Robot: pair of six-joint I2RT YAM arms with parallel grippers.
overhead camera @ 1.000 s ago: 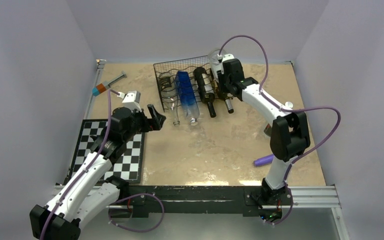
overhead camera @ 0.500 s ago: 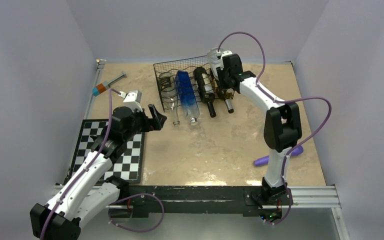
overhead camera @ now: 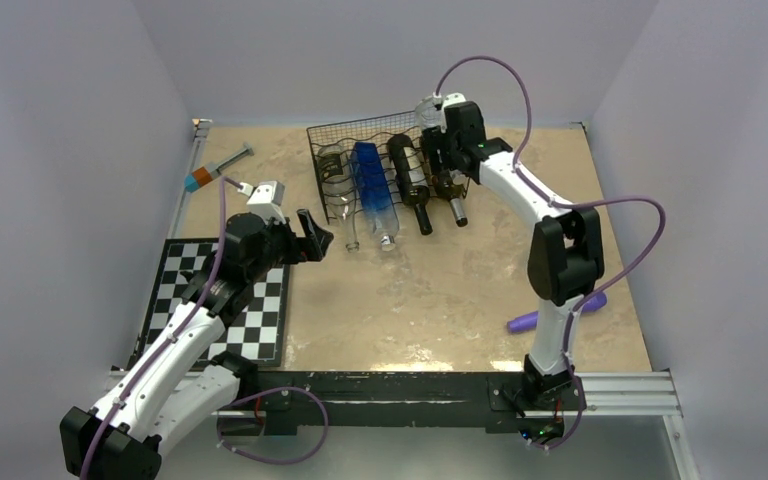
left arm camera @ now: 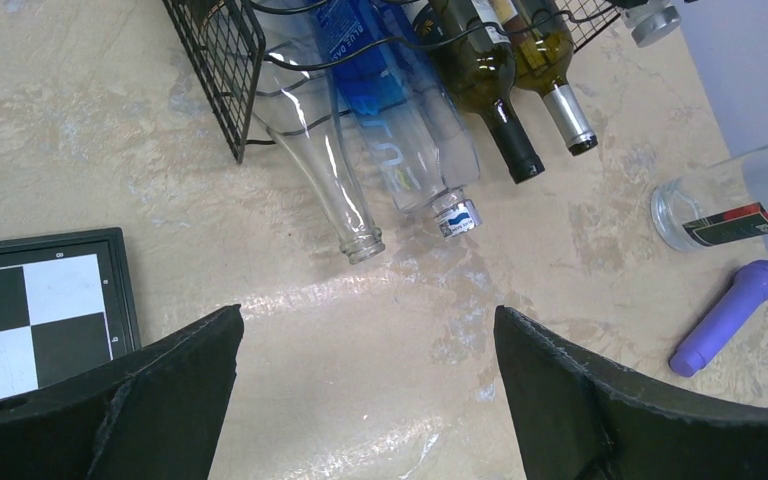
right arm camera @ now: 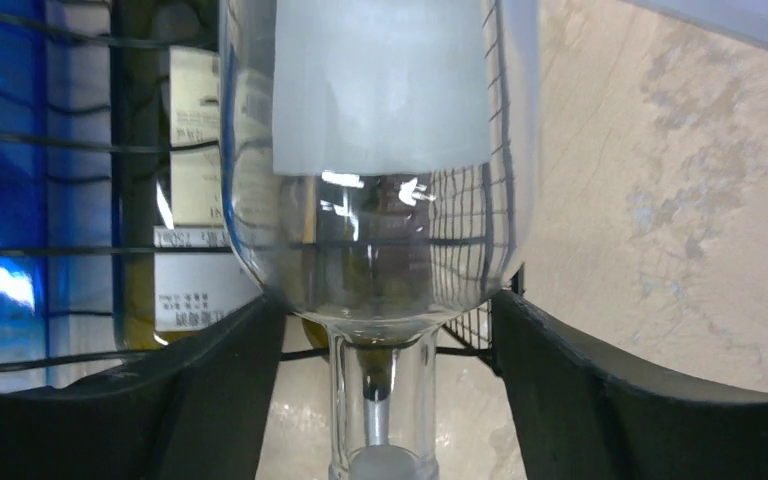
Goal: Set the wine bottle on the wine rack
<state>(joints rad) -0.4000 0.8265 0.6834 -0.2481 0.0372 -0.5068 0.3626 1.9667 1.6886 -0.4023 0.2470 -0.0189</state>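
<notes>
The black wire wine rack [overhead camera: 360,135] stands at the back middle with several bottles lying in it, necks pointing toward me. My right gripper [overhead camera: 440,160] hovers over its right end. In the right wrist view a clear wine bottle [right arm camera: 380,150] with a white label lies above the wires, over an olive bottle. The right gripper [right arm camera: 385,305] is open, its fingers standing apart on either side of the bottle's thin neck without touching it. My left gripper [left arm camera: 368,320] is open and empty above the table, left of the wine rack [left arm camera: 215,60].
A clear bottle [left arm camera: 330,190], a blue one [left arm camera: 390,110] and a dark green one [left arm camera: 490,90] stick out of the rack's front. Another clear bottle [left arm camera: 730,205] stands and a purple cylinder [left arm camera: 725,315] lies at the right. A checkerboard [overhead camera: 260,310] and a syringe [overhead camera: 218,167] lie at the left.
My right arm pushed slightly farther back over the rack, then its jaws spread apart off the clear bottle. The left arm has not moved.
</notes>
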